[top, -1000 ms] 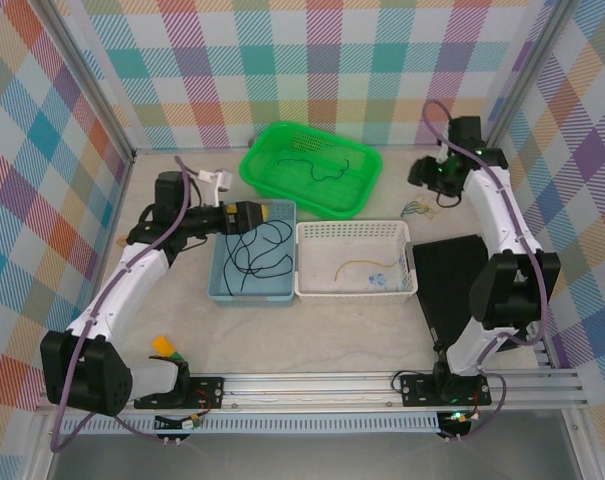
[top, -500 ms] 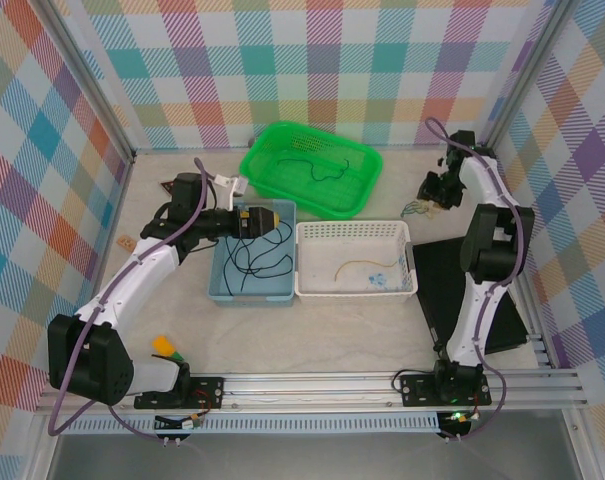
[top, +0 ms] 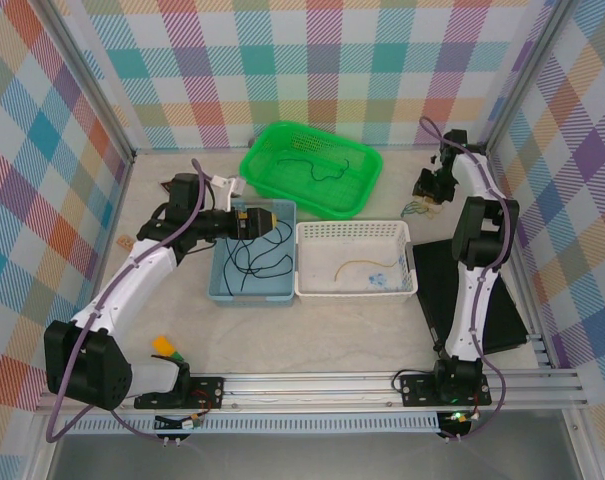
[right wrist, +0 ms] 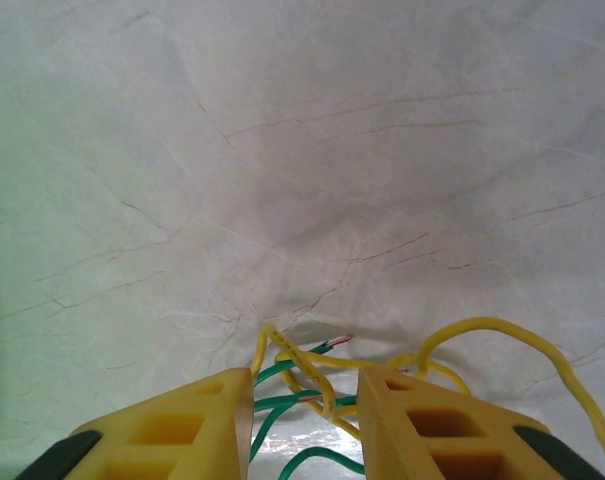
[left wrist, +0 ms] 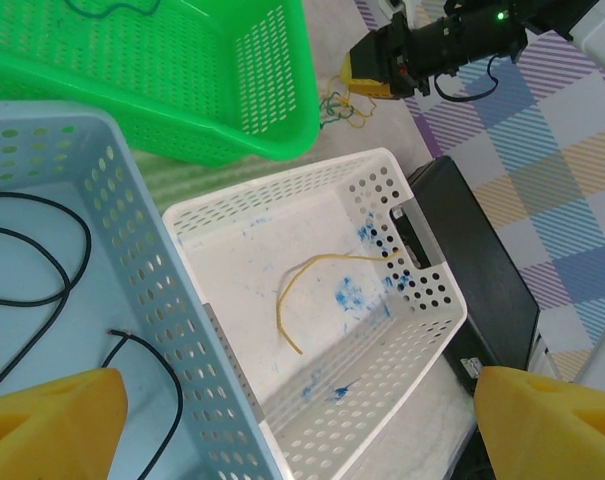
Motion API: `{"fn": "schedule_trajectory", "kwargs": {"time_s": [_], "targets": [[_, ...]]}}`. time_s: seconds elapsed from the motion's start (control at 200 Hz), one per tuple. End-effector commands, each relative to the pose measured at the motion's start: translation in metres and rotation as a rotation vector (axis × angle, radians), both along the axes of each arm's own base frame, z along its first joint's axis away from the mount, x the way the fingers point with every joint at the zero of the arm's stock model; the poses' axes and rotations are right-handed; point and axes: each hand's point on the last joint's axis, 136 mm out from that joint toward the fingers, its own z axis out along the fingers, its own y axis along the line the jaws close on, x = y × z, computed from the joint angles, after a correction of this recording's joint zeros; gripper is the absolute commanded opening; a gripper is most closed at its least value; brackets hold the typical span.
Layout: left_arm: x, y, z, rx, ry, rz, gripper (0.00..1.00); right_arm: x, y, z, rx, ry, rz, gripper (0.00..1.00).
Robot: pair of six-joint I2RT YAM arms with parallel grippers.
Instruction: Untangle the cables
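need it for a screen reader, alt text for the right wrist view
The right hand straddles a small tangle of yellow and green wires, its two yellow fingers apart on either side. Underneath is a pale, creased table surface.

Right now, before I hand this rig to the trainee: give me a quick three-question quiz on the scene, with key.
1. Multiple choice: which basket holds the tan-yellow cable? A the green basket, B the white basket, C the blue basket.
2. True or false: the left gripper is shut on the black cable.
3. Short answer: what lies between the fingers of the right gripper?
Key: 1 B. 2 False: it is open above the blue basket, holding nothing. 3 A yellow-and-green wire tangle on the table.
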Motion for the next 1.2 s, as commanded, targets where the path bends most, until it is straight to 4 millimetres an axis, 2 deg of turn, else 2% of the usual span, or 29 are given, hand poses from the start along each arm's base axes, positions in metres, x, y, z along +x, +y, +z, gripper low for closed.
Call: {"fn": "schedule_trajectory", "kwargs": {"time_s": [0.0, 0.15, 0.235, 0.275, 0.43, 0.64, 0.79, 0.96, 1.195], "targets": [[-0.002, 0.000, 0.021, 0.012, -0.042, -0.017, 0.89, 0.000, 0.003, -0.002, 0.012, 0.014, 0.034, 0.31], [-0.001, 0.000, 0.029, 0.010, -0.068, -0.017, 0.89, 0.004, 0.002, -0.003, 0.005, -0.010, 0.060, 0.13], [-0.001, 0.000, 0.031, 0.007, -0.071, -0.015, 0.89, 0.007, 0.002, 0.007, -0.006, -0.040, 0.079, 0.00], [-0.001, 0.000, 0.030, 0.006, -0.068, -0.012, 0.89, 0.009, 0.000, 0.015, -0.023, -0.063, 0.079, 0.00], [-0.001, 0.000, 0.035, -0.007, -0.078, -0.002, 0.89, 0.013, -0.009, 0.071, -0.084, -0.196, 0.059, 0.00], [-0.001, -0.003, 0.044, -0.038, -0.114, 0.002, 0.90, 0.001, -0.006, 0.138, -0.077, -0.347, 0.014, 0.00], [-0.003, -0.006, 0.051, -0.043, -0.157, -0.004, 0.94, -0.021, 0.006, 0.180, -0.008, -0.437, -0.005, 0.00], [-0.004, -0.018, 0.065, -0.092, -0.221, -0.035, 0.95, -0.062, 0.032, 0.228, 0.133, -0.543, 0.011, 0.00], [-0.013, -0.045, 0.072, -0.133, -0.268, -0.123, 0.93, -0.126, 0.065, 0.268, 0.276, -0.663, 0.106, 0.00]]}}
